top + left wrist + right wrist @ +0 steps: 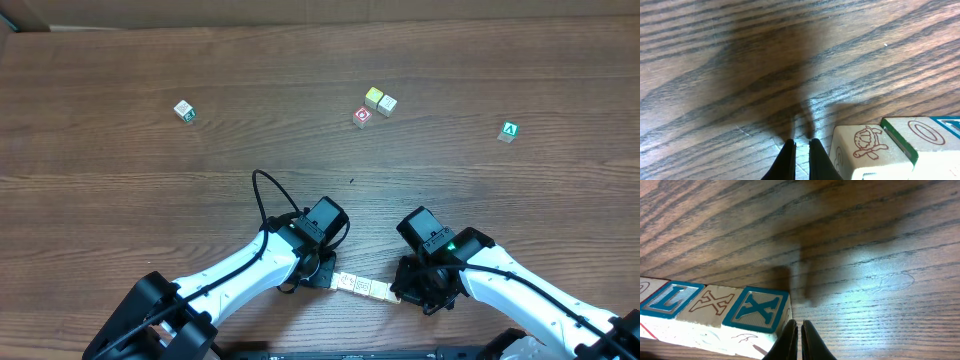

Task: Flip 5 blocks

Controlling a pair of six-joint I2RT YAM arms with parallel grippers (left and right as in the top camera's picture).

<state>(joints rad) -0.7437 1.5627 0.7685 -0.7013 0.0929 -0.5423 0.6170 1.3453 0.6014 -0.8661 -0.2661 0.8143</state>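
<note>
Item 1, nearest, at 6 o'clock on the table (120,200): we record a row of blocks (362,287) lying end to end between the two arms.

Item 2: the left gripper (801,142) is clenched, with only a sliver between its fingers, and it grasps nothing. It stands at 9 o'clock of the turtle block (865,147), just beside it. Past that block we read a red O on the O block (925,137).

Item 3: the right gripper (799,322) is pinched closed on nothing, just beside the blue X block (757,309). We cannot tell whether they touch. Along the row we read a brown X on the brown X block (714,302), then a blue C on the C block (672,299).

Item 4, far, toward 12 o'clock: a yellowish cube (373,97) touches a cream cube (387,104), with a red-ringed cube (362,117) just beside them.

Item 5: one green-marked cube (184,110) lies at 10 o'clock. The other, the green A cube (509,131), lies at 2 o'clock.
</note>
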